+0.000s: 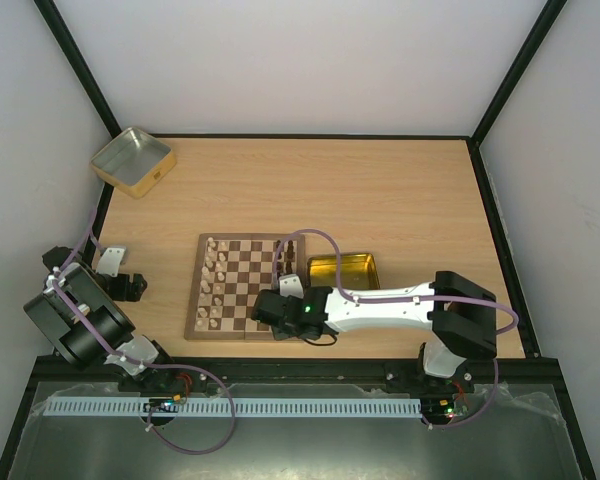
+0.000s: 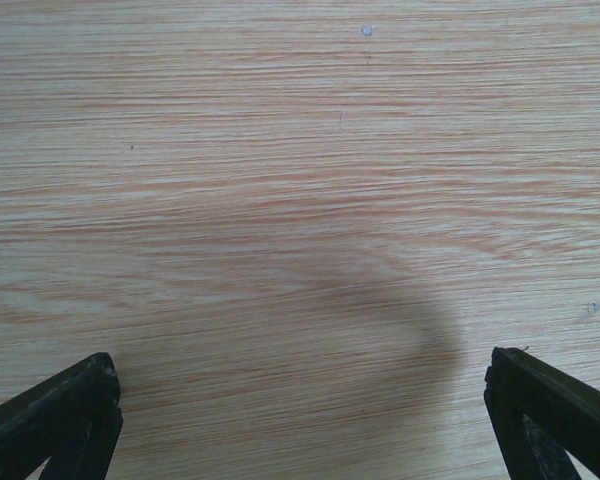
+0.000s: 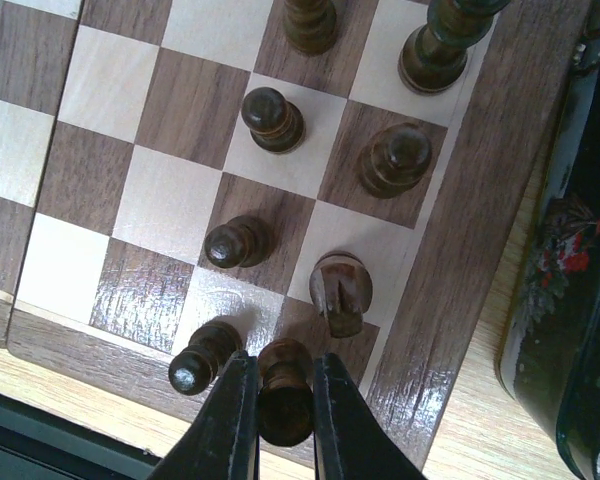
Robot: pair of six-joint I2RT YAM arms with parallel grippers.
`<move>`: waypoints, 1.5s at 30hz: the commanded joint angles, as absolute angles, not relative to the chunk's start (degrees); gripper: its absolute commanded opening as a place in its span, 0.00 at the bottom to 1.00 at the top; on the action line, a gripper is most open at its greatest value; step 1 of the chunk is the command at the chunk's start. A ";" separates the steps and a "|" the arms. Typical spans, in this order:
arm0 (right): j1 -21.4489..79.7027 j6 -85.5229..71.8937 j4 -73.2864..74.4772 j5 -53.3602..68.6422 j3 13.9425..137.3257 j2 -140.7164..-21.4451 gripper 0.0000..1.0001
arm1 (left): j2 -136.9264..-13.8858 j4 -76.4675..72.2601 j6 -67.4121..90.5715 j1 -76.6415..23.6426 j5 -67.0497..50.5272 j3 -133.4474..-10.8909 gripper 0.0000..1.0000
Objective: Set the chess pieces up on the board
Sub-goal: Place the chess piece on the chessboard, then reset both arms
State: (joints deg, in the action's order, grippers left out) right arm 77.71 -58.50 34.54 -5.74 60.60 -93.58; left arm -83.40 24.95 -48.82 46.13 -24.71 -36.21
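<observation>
The chessboard [image 1: 242, 290] lies at the table's near middle, with pale pieces [image 1: 212, 285] along its left columns and dark pieces [image 1: 289, 256] on its right edge. My right gripper [image 3: 283, 420] is shut on a dark brown piece [image 3: 285, 392] over the board's near right corner square. Beside it stand dark pawns [image 3: 202, 359], [image 3: 238, 242], a dark knight [image 3: 340, 292] and further dark pieces [image 3: 395, 158]. In the top view the right gripper [image 1: 272, 310] sits at the board's near right corner. My left gripper [image 2: 300, 420] is open and empty over bare table, left of the board [image 1: 110, 262].
A yellow-gold tin [image 1: 345, 271] lies right of the board, its dark flowered wall [image 3: 565, 300] close to my right gripper. A gold-sided square tin [image 1: 132, 160] stands at the far left. The table's front edge runs just below the board.
</observation>
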 commanded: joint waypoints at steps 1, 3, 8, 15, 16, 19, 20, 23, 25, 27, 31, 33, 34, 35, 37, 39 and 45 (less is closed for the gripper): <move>78.22 -58.49 37.27 -7.37 61.31 -94.85 0.04 | -86.71 31.25 -46.94 45.70 -21.12 -32.93 0.99; 78.22 -58.46 37.10 -7.43 61.11 -94.76 0.04 | -86.66 31.22 -46.94 45.70 -21.23 -32.94 0.99; 78.22 -58.61 38.09 -8.25 61.79 -95.20 0.06 | -86.65 31.23 -46.94 45.79 -21.21 -32.83 0.99; 78.22 -58.47 38.31 -8.09 62.34 -95.20 0.12 | -86.57 31.19 -46.93 45.82 -21.18 -32.85 0.99; 78.20 -58.45 38.23 -8.05 62.34 -95.09 0.13 | -86.59 31.24 -46.96 45.82 -21.17 -32.80 0.99; 78.22 -58.29 37.84 -7.77 62.49 -94.85 0.14 | -86.64 31.24 -46.94 45.79 -21.18 -32.87 0.99; 78.22 -58.12 37.61 -7.55 62.49 -94.76 0.14 | -86.66 31.26 -46.93 45.80 -21.17 -32.91 0.99; 78.22 -57.94 37.49 -7.46 62.86 -94.53 0.19 | -86.65 31.26 -47.03 45.81 -21.22 -32.84 0.99; 78.22 -57.84 37.54 -7.71 63.31 -94.04 0.26 | -86.69 31.29 -47.09 45.80 -21.19 -32.88 0.99; 78.22 -57.87 37.78 -8.37 63.43 -93.24 0.40 | -86.70 31.25 -46.94 45.76 -21.18 -32.92 0.99; 78.22 -58.06 38.95 -9.60 63.83 -91.73 0.58 | -86.36 31.47 -47.02 45.76 -21.09 -32.90 0.99; 78.22 -58.16 39.96 -10.74 63.96 -90.72 0.60 | -86.29 31.68 -47.11 45.71 -21.05 -32.93 0.99; 78.22 -58.32 40.55 -11.60 64.10 -90.07 0.60 | -86.35 31.76 -47.18 45.70 -21.00 -32.98 0.99; 78.18 -58.53 41.02 -12.39 64.27 -89.32 0.61 | -86.31 31.81 -47.24 45.71 -20.94 -33.08 0.99; 78.10 -58.86 41.64 -13.53 64.12 -87.48 0.65 | -86.03 31.67 -47.25 45.81 -20.56 -32.99 0.99; 78.05 -59.03 42.63 -14.50 64.39 -86.28 0.66 | -85.43 31.77 -47.26 45.86 -20.18 -32.99 0.99; 77.81 -59.84 45.70 -18.66 64.65 -81.42 0.66 | -80.88 34.83 -47.63 46.24 -19.78 -34.92 0.99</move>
State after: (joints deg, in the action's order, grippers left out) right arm 77.76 -58.39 41.23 -13.06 63.29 -85.32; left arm -82.13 25.26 -48.80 46.04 -23.38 -36.07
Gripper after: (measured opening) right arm 0.662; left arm 0.990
